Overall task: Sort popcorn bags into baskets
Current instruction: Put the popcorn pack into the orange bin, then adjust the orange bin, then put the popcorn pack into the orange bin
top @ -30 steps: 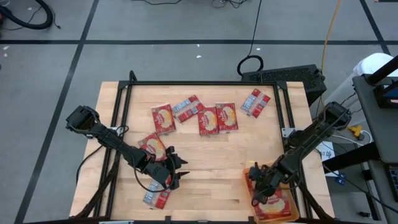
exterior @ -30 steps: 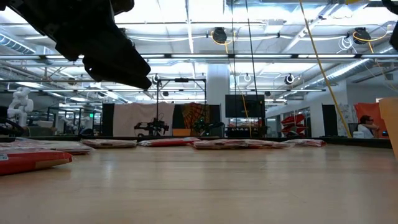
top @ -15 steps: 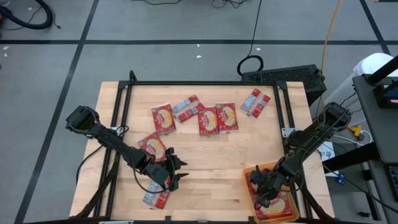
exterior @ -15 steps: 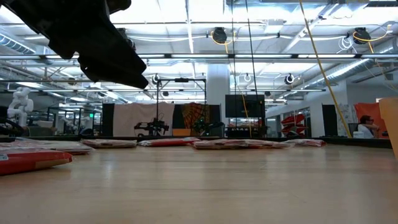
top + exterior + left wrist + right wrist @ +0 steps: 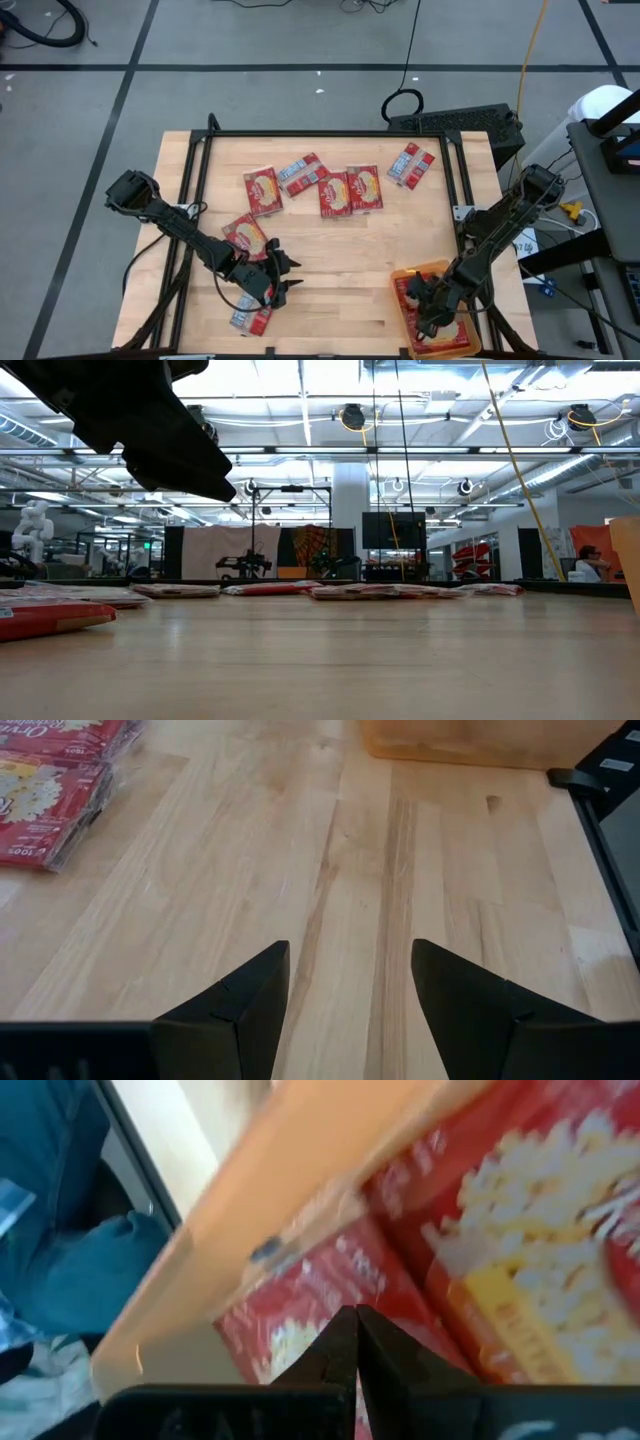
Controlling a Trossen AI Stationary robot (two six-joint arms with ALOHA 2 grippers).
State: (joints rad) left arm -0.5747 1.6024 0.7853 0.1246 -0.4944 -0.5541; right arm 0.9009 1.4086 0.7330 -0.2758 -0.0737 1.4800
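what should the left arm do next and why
Probably lower the left gripper onto the popcorn bag lying just beside it at the table's near edge. Its fingers are open with only bare wood between them, so it holds nothing, while the right gripper is shut over the orange basket, which already holds bags.

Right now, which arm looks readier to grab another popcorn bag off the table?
Left. The left gripper is open and empty beside loose popcorn bags, while the right gripper is shut over the orange tray.
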